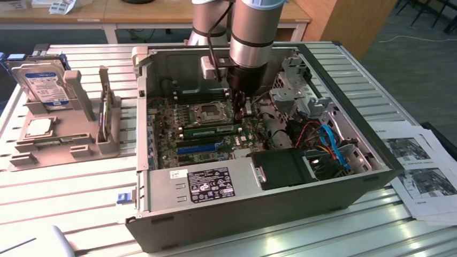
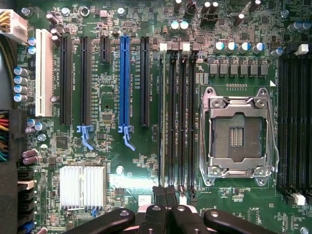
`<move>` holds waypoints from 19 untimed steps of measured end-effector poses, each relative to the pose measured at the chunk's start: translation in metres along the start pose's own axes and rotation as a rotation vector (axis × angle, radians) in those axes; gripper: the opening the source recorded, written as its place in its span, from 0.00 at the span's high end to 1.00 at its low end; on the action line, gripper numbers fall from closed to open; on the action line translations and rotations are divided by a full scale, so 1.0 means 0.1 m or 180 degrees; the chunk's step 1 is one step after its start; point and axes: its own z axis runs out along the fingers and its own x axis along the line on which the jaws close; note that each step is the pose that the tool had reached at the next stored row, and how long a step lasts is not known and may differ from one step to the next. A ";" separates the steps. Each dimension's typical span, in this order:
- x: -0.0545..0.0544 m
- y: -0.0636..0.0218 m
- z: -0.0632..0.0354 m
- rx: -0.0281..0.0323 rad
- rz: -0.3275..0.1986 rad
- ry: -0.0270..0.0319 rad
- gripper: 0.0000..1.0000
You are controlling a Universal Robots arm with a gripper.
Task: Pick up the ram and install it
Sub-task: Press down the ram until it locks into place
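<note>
Probably light, stiff and fragile, the ram (image 1: 213, 130) stands edgewise at frame centre; take it by its long edges, not chips. The hand (image 1: 241, 107) is pinched shut close by

Wooden desks (image 1: 107, 16) behind; dark carpet floor (image 1: 421, 69); slatted metal table (image 1: 71, 187).

The arm (image 1: 251, 32) is cut off at the exterior view's twelve o'clock edge, and the gripper (image 1: 243, 104) fingers show below it. The ram (image 1: 214, 130) perhaps sits seated; too small to tell. Printed sheets (image 1: 421, 171) run off at three o'clock.
</note>
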 end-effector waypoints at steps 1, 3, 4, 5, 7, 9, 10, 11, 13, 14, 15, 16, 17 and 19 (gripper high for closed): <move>-0.01 0.000 0.001 0.0000 0.0000 0.0000 0.90; -0.02 0.000 0.002 0.0001 0.0000 0.0000 0.90; -0.02 0.000 0.003 0.0001 0.0000 0.0000 0.90; -0.02 0.000 0.002 0.0001 0.0000 0.0000 0.90; -0.02 0.001 0.016 0.0001 0.0000 0.0000 0.90; -0.02 0.001 0.033 0.0001 0.0000 0.0000 0.90; -0.02 0.001 0.041 0.0001 0.0000 0.0000 0.90; -0.02 0.001 0.047 0.0001 0.0000 0.0001 0.90; -0.02 0.001 0.047 0.0001 0.0000 0.0001 0.90; -0.02 0.001 0.048 0.0001 0.0000 0.0001 0.90; -0.02 0.001 0.053 0.0002 0.0000 -0.0001 0.90; -0.02 0.001 0.057 0.0002 0.0000 -0.0001 0.90; -0.02 0.001 0.059 0.0002 0.0000 0.0000 0.90; -0.02 0.001 0.059 0.0002 0.0000 0.0000 0.90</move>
